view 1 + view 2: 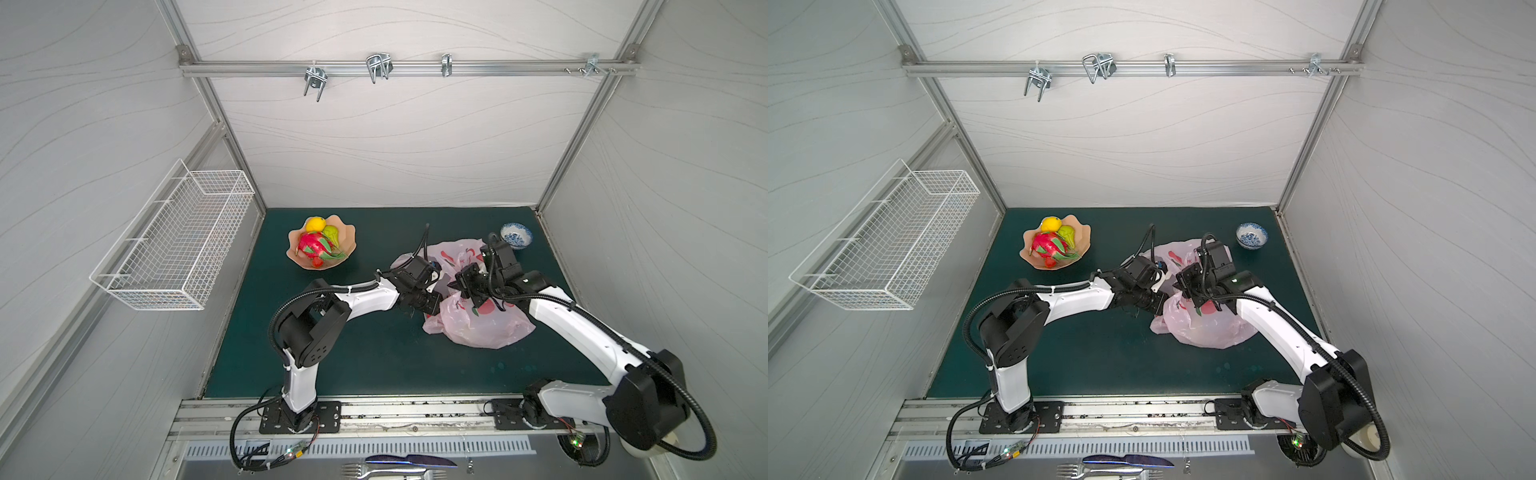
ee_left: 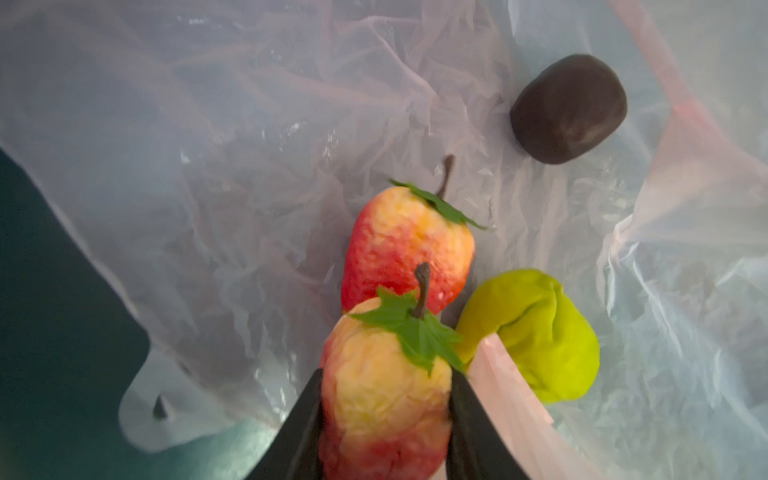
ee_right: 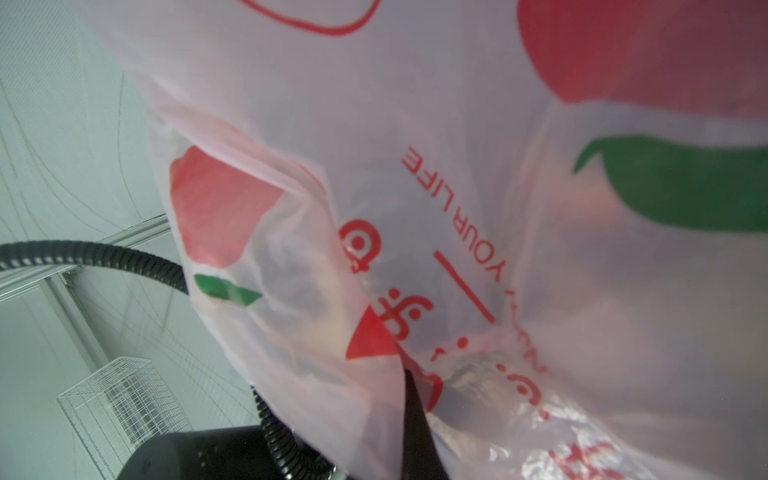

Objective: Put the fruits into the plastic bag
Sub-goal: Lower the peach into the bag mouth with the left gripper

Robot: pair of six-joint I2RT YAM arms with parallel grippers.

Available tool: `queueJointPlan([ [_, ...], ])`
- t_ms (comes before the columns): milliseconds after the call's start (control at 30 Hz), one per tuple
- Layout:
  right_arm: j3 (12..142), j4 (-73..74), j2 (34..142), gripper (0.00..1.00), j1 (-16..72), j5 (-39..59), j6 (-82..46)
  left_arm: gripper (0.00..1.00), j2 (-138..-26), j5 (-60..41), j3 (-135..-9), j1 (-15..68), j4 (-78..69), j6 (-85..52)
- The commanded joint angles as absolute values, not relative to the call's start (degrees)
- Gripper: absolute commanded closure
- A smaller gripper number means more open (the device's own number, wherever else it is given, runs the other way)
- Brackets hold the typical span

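Red-yellow toy pear (image 2: 386, 395), clamped in left gripper (image 2: 386, 374), hangs inside crinkly pink plastic bag (image 2: 249, 145) pinched by right gripper (image 1: 455, 286); three fruits (image 2: 409, 249) bagged, left-of-centre peach dish (image 1: 349, 237) unemptied.

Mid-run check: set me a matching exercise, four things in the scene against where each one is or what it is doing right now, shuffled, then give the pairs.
Things
1. dragon fruit
2. dark round fruit
3. left gripper
4. blue-and-white bowl

Places or states
A. lying loose inside the plastic bag
B. standing by itself on the green mat
C. jaws closed on a red-yellow fruit
D. in the peach dish

Pairs: 1-D, 2-A, 3-C, 4-B
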State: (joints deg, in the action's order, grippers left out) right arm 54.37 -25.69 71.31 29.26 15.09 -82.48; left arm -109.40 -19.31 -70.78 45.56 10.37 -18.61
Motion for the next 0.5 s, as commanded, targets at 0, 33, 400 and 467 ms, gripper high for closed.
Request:
queueJointPlan([
  [0,54.32,-25.22,70.31,1.0,29.09,15.16,-82.79,0.76,-111.06,-20.25,-76.36,45.93,9.7,-17.61],
  [33,54.36,-25.14,70.31,1.0,29.04,15.24,-82.87,0.76,-111.63,-20.3,-77.37,45.88,10.11,-17.25],
  [400,53.63,-24.85,69.59,1.0,29.08,15.4,-83.03,0.75,-117.87,-21.26,-87.33,45.88,10.18,-19.58],
  [467,53.57,-24.87,69.45,1.0,29.09,15.46,-83.05,0.74,-118.93,-23.09,-88.65,45.89,8.88,-21.36],
])
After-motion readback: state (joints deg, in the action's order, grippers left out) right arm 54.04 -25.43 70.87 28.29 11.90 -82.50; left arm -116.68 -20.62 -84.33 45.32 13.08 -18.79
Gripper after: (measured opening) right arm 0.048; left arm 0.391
